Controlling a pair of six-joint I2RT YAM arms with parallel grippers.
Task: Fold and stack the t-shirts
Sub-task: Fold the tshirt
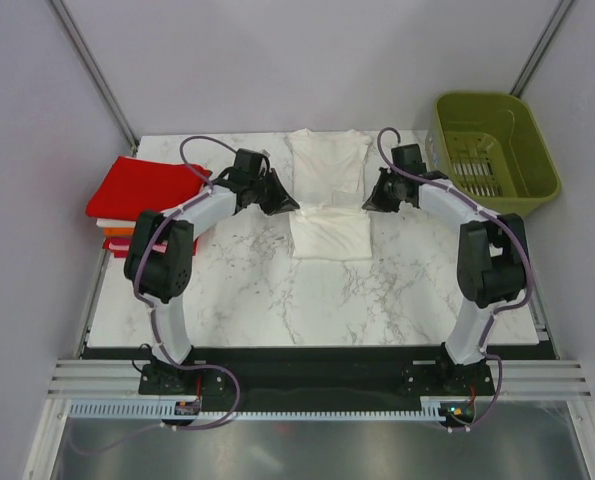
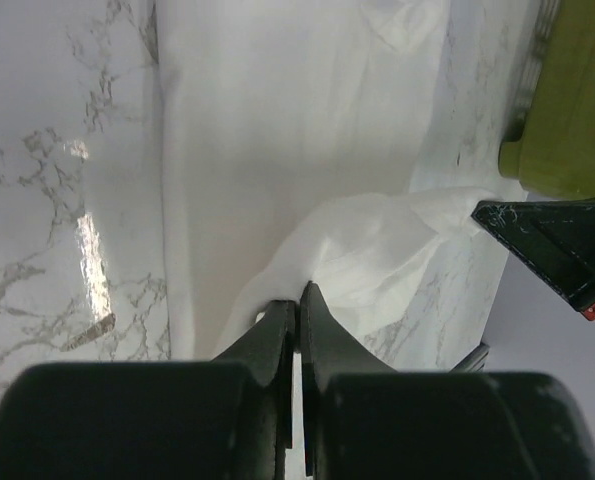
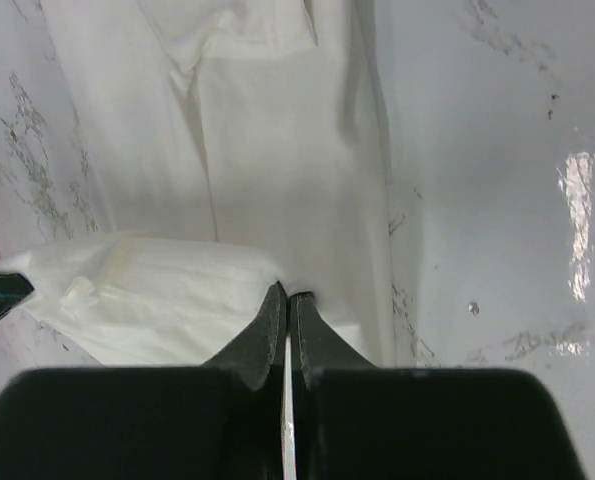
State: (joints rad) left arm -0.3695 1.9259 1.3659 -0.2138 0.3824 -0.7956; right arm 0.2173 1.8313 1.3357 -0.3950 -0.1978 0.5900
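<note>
While both my claws are busy with cloth, I read the table (image 1: 277, 290) from its left side across. At nine o'clock, hard by the left edge, sits the stack of folded t-shirts (image 1: 142, 190), red on top with white, orange and red layers showing under it. Next comes my left claw (image 1: 291, 206), its fingers pressed together on the left border of the white t-shirt (image 1: 327, 160); my wrist view shows a fold of it lifted clear of the marble. The shirt lies at twelve o'clock, collar pointing away from me, hem end nearest me. My right claw (image 1: 368, 203) mirrors the left, pinched tight on the right border with a loose pleat raised beside it. At two o'clock, off the table's right corner, stands the olive basket (image 1: 492, 150).

I judge this shirt light, limp and thin: it will sag between my two grips and slide easily on the polished stone. The side borders are the right place to hold it, provided I keep the span taut. Bare marble toward six o'clock gives plenty of room to carry a fold. The tight spots are the far edge just past the collar, the stack beside my left elbow, and the basket close behind my right wrist
</note>
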